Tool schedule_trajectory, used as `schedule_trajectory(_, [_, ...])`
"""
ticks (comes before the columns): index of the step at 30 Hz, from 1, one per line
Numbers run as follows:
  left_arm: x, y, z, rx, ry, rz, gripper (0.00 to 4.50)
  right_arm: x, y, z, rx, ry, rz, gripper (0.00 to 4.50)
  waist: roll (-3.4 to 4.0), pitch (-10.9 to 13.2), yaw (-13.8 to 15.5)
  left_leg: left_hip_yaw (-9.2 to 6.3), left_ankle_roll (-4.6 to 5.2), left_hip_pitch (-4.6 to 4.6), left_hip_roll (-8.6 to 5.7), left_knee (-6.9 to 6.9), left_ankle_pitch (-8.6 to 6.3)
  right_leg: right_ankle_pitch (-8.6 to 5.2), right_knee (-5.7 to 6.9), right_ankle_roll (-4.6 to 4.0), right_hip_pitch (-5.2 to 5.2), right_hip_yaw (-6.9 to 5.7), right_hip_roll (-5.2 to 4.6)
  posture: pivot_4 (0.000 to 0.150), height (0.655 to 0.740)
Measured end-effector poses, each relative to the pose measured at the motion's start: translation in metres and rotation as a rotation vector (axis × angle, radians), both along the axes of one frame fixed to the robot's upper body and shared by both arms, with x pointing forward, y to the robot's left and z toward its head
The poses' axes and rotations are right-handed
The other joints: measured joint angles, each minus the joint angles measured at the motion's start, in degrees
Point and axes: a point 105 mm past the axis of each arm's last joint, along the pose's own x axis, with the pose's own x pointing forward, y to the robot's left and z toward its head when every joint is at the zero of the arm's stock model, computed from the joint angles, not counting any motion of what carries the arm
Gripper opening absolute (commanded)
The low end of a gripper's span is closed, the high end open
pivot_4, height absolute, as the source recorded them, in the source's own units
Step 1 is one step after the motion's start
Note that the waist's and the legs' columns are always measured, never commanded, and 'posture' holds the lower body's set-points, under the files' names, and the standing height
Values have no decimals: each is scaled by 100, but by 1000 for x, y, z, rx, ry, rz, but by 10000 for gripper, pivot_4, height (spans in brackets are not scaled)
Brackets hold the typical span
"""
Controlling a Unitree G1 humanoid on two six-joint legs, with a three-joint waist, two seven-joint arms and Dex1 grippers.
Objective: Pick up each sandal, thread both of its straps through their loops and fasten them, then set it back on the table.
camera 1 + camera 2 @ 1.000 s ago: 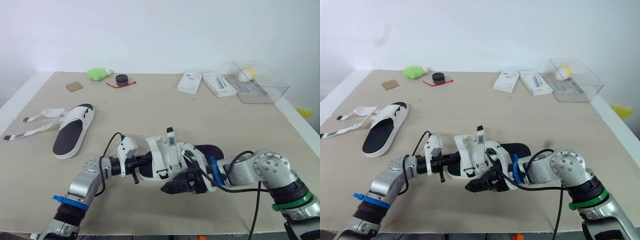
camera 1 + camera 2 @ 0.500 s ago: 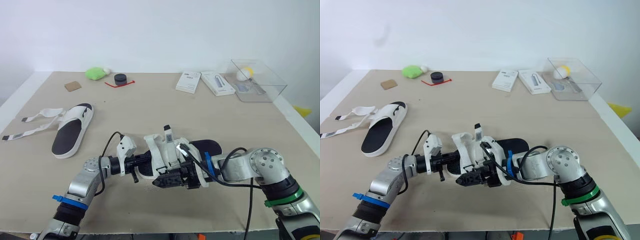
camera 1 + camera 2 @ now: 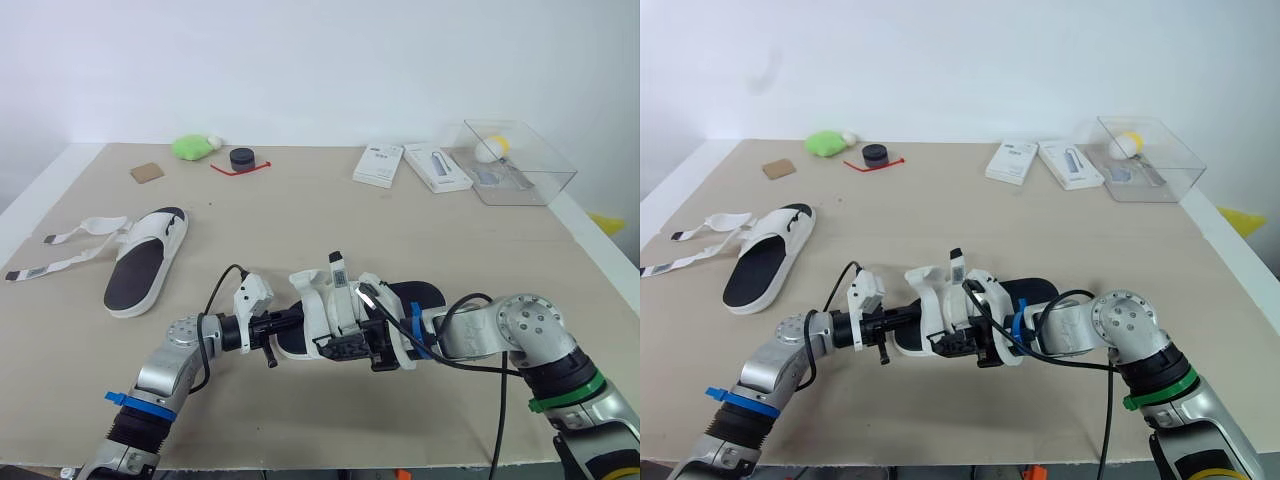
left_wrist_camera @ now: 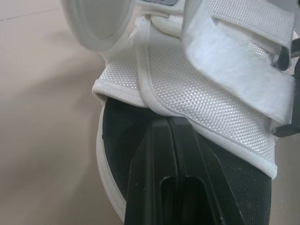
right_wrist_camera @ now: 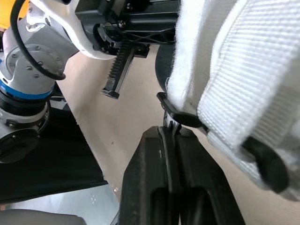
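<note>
left gripper [image 4: 168,127] clamps sandal [image 3: 322,300] | right gripper [image 5: 169,135] pinches strap end at its black loop [image 5: 182,118]

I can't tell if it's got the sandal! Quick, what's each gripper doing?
Left gripper: closed, pinching the edge of the sandal.
Right gripper: closed on the strap's end at the sandal's black loop.

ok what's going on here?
Both grippers are on one sandal near the front edge of the table. The left gripper is shut on its end, the right gripper shut at its strap side. The second sandal lies to the left, its straps loose and spread flat.
</note>
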Motion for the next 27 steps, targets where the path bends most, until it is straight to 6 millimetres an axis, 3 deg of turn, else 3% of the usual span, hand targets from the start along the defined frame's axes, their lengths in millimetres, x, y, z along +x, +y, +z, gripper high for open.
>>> schedule_trajectory(5, [0,0,0,1,0,1,0,-2,-4,-4,-20,2,15,857,-4,-1,0,0,0,-1,0,0,0,0,-1,0,0,0,-2,1500,7400])
schedule_trajectory(12, [-2,-1,-2,0,4,-1,0,-44,-27,-31,-103,80,154,857,-20,-26,7,0,2,-3,-1,-2,-9,-1,-1,1,2,-1,-1,1500,7400])
schedule_trajectory(17, [-1,0,-2,2,4,4,0,-52,-28,-32,-90,73,213,857,-22,-17,5,0,-11,1,-1,-1,-17,-4,-3,6,-4,-2,-2,1500,7400])
schedule_trajectory(22, [-2,0,-1,1,4,-1,0,-56,-31,-25,-90,24,269,21863,-30,-16,6,1,-13,0,-2,0,-18,-8,-4,10,-4,-2,-3,1500,7400])
schedule_trajectory(25, [-2,-1,-1,1,4,-7,0,-53,-36,-14,-106,-105,304,36332,-27,-18,12,1,-14,-1,-5,1,-18,-9,-4,14,-3,-2,-3,1500,7400])
schedule_trajectory(27, [-3,-2,-1,1,3,-12,0,-52,-44,-9,-137,-278,351,44664,-27,-18,31,0,-22,-2,-4,1,-23,-15,-3,24,-1,-8,-4,1500,7400])
